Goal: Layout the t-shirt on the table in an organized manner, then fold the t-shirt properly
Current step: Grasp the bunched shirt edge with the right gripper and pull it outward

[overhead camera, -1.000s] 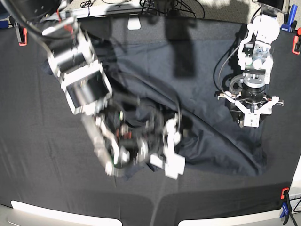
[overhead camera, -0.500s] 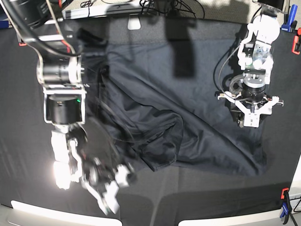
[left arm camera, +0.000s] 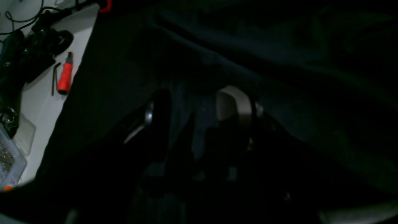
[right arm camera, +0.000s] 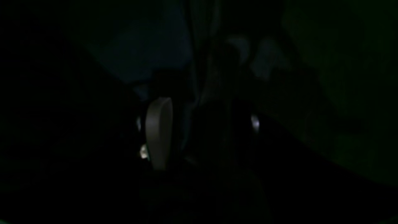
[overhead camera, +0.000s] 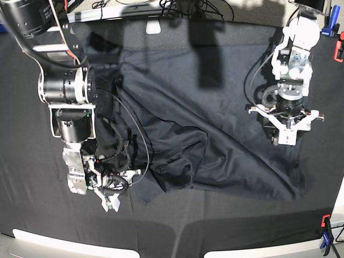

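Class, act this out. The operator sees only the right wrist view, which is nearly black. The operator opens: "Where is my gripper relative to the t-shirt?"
Observer: The base view shows your right gripper low over the table, beside the t-shirt's lower corner and not on it.
Operator: Is the shirt flat?
Observer: No. A bunched fold runs across its middle.
Operator: And the other arm?
Observer: The left gripper is open, over the shirt's opposite side.
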### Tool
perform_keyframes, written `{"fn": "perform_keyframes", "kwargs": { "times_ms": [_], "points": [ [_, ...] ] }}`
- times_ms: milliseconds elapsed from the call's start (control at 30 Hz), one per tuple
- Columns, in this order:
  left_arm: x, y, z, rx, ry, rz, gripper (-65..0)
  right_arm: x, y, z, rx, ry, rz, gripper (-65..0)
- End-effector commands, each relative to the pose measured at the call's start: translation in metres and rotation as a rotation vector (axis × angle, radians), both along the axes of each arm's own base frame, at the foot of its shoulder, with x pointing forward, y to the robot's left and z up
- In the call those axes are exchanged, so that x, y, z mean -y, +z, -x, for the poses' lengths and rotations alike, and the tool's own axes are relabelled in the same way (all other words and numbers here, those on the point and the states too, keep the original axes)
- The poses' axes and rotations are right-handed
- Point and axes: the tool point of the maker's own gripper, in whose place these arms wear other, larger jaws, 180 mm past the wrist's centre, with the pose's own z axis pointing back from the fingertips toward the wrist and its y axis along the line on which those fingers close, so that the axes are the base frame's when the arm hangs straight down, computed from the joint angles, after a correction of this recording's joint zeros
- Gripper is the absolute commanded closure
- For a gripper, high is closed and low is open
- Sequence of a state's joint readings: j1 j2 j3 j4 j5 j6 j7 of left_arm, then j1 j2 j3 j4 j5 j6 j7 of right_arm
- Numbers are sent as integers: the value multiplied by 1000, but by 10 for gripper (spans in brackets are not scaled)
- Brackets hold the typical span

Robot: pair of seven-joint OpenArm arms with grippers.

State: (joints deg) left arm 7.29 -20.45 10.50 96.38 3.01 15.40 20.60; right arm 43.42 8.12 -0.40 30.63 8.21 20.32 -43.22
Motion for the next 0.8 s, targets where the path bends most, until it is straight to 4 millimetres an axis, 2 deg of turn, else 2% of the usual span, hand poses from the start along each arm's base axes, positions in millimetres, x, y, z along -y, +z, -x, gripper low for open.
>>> {"fn": "perform_keyframes", "kwargs": {
  "times_ms": [0,100,300,533,633,700,767],
  "points": [
    [-3,19,-7,69,4,-14,-251,-4,27,-21,67,-5,-30,-299],
    [-3,19,-7,69,4,-14,-251,-11,25,-19,51,-37,-73,-298],
    [-3,19,-7,69,4,-15,-251,-16,12,-12,4,-76,-20,-297],
    [-3,19,-7,69,4,-15,-251,9,-12,3,-19,-138,124,-297],
    [-3,19,-7,69,3,-15,-251,7,-16,6,-26,-135,118,-296],
    [-3,19,-7,70,4,-15,-251,2,-15,5,-19,-122,111,-270],
    [-3,19,-7,70,3,-15,-251,-8,-13,2,3,-88,93,-197]
  ]
}}
